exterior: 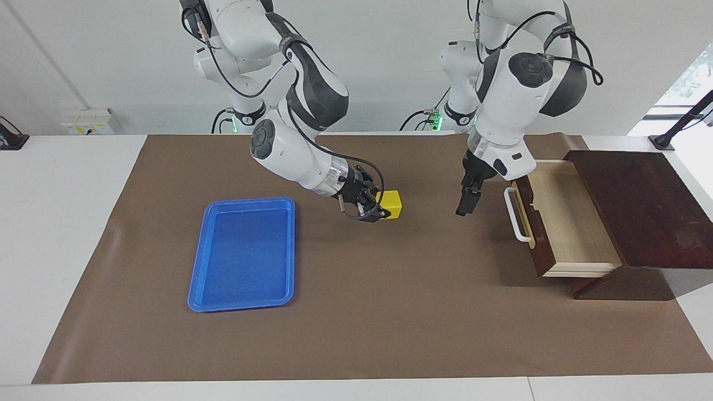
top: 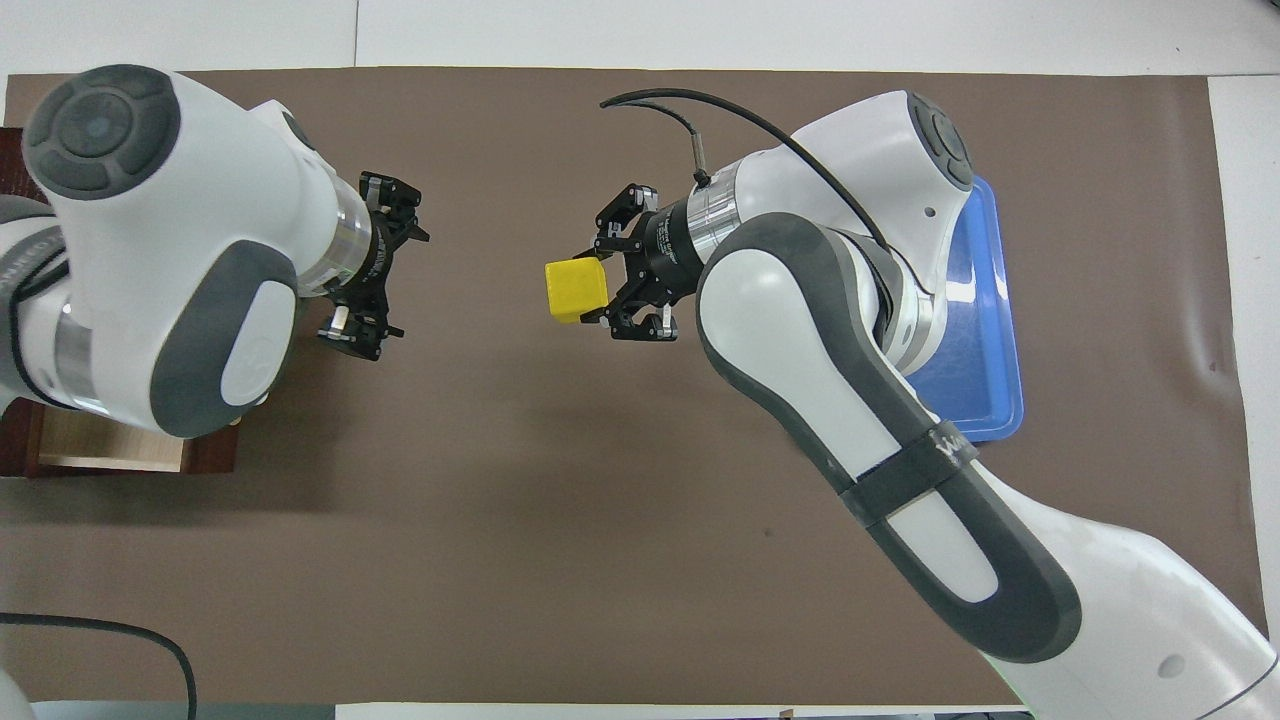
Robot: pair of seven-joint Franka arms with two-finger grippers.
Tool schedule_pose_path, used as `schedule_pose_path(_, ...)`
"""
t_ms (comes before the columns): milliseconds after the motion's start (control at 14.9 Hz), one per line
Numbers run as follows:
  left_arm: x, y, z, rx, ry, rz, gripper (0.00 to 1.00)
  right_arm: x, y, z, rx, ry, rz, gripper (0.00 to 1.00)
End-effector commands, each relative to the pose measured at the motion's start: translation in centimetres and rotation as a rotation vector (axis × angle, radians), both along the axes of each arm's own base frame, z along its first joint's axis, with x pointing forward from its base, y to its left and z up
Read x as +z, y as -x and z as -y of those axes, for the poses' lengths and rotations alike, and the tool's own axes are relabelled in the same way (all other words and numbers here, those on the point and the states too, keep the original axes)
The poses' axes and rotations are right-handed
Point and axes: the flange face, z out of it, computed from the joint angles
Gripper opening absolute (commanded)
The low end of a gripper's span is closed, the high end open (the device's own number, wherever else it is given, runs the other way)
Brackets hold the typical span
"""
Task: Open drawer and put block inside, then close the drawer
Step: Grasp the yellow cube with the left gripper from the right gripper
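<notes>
The small yellow block (exterior: 391,203) (top: 574,290) hangs well above the brown mat, about mid-table, with my right gripper (exterior: 383,206) (top: 593,288) shut on it. The dark wooden box's drawer (exterior: 568,223) stands pulled out at the left arm's end, its pale interior bare and its white bar handle (exterior: 516,215) free. My left gripper (exterior: 463,203) (top: 405,283) is open and holds nothing. It hangs over the mat in front of the drawer, between the handle and the block. From overhead the left arm hides most of the drawer (top: 110,452).
A blue plastic tray (exterior: 245,253) (top: 975,330) lies on the mat toward the right arm's end, partly under the right arm in the overhead view. The dark box top (exterior: 640,206) sits beside the open drawer. The brown mat (exterior: 390,312) covers the table.
</notes>
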Motion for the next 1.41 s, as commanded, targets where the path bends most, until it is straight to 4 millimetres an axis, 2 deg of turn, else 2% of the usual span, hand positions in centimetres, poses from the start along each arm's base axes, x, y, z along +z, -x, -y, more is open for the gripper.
schedule_pose_path(0, -1.7, 0.3, 4.9, 0.215, 0.018, -0.014, 1.00, 0.6, 0.5, -1.4, -0.061, -0.024, -0.008, 0.00)
schedule_pose_path(201, -1.8, 1.9, 8.1, 0.229, 0.036, -0.010, 1.00, 0.5, 0.8, -2.3, -0.064, -0.025, 0.005, 0.00)
schedule_pose_path(335, -1.6, 1.9, 8.5, 0.290, 0.052, 0.003, 1.00, 0.4, 0.7, -2.2, -0.062, -0.024, 0.002, 0.00)
schedule_pose_path(603, -1.8, 2.4, 9.1, 0.290, 0.052, -0.001, 0.99, 0.3, 0.7, -2.1, -0.061, -0.023, 0.000, 0.00)
schedule_pose_path(804, -1.7, 2.5, 9.5, 0.328, 0.064, 0.008, 0.76, 0.4, 0.6, -2.1, -0.061, -0.023, 0.001, 0.00)
schedule_pose_path(871, -1.7, 2.6, 9.8, 0.329, 0.065, 0.009, 0.42, 0.5, 0.6, -2.1, -0.061, -0.024, 0.002, 0.00)
schedule_pose_path(938, -1.7, 2.7, 9.9, 0.325, 0.065, 0.009, 0.01, 0.4, 0.6, -2.1, -0.060, -0.023, 0.001, 0.00)
schedule_pose_path(1139, -1.7, 2.7, 9.8, 0.316, 0.059, 0.004, 0.00, 0.4, 0.6, -2.1, -0.058, -0.023, 0.001, 0.00)
schedule_pose_path(1340, -1.3, 2.1, 8.7, 0.330, 0.057, 0.005, 0.00, 0.5, 0.5, -1.8, -0.060, -0.025, -0.003, 0.00)
